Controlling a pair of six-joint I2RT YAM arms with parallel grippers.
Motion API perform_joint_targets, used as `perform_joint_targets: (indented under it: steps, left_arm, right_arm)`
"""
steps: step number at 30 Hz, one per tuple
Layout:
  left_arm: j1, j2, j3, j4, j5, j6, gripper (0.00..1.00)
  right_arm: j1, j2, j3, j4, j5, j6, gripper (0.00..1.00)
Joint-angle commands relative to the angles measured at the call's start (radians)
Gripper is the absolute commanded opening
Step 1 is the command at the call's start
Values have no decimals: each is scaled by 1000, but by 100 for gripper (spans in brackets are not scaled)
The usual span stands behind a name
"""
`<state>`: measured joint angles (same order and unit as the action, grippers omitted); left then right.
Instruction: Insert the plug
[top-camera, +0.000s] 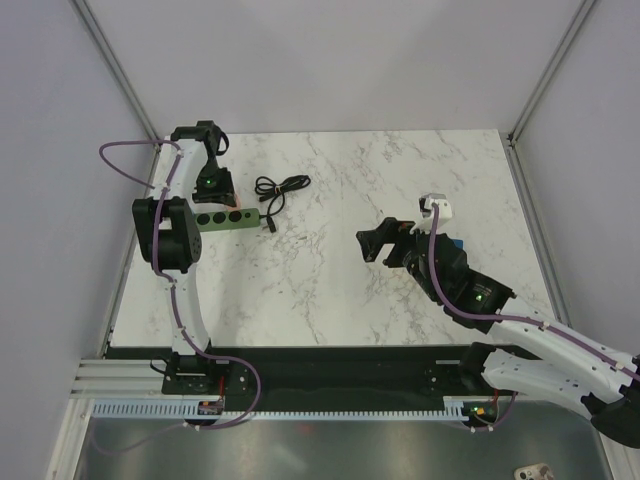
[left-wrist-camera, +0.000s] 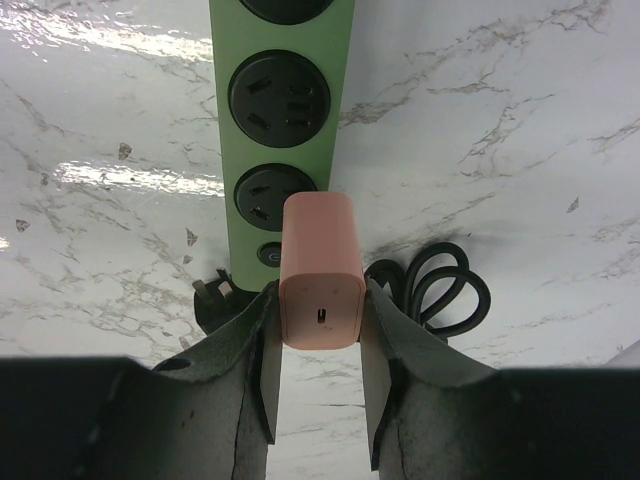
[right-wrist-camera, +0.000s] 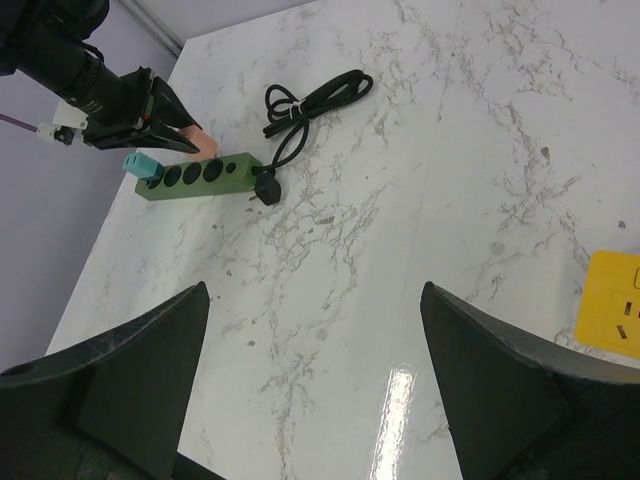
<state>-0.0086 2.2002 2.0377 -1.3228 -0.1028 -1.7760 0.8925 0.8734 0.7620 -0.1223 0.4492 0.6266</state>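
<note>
A green power strip (left-wrist-camera: 285, 130) lies at the table's left (top-camera: 225, 217). My left gripper (left-wrist-camera: 320, 300) is shut on a pink charger block (left-wrist-camera: 320, 262), held by its sides. The block's front end hangs over the strip's nearest round socket (left-wrist-camera: 262, 195) and covers part of it. I cannot tell whether its pins are in. In the right wrist view the teal plug (right-wrist-camera: 141, 165) sits on the strip's far end, next to the left gripper (right-wrist-camera: 180, 138). My right gripper (right-wrist-camera: 312, 290) stands open above bare marble at the table's right (top-camera: 375, 243).
A coiled black cable (top-camera: 280, 188) lies right of the strip, ending in a black mains plug (right-wrist-camera: 266, 190) beside the strip's end. A yellow block (right-wrist-camera: 612, 315) lies at the right, near the right arm. Grey walls close the table's left and right sides.
</note>
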Motion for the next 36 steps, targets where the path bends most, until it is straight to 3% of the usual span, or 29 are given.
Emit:
perform_joint_targets:
  steps: [1, 30, 36]
  left_arm:
    - [-1, -11, -10, -213, -21, 23, 2]
    - [-11, 27, -56, -213, -12, 98, 2]
    - [-11, 35, -121, -176, -5, 96, 2]
  right_arm:
    - [-3, -4, 48, 4, -3, -19, 95]
    - [-3, -8, 63, 0, 9, -28, 95]
    - [-3, -37, 50, 0, 28, -33, 95]
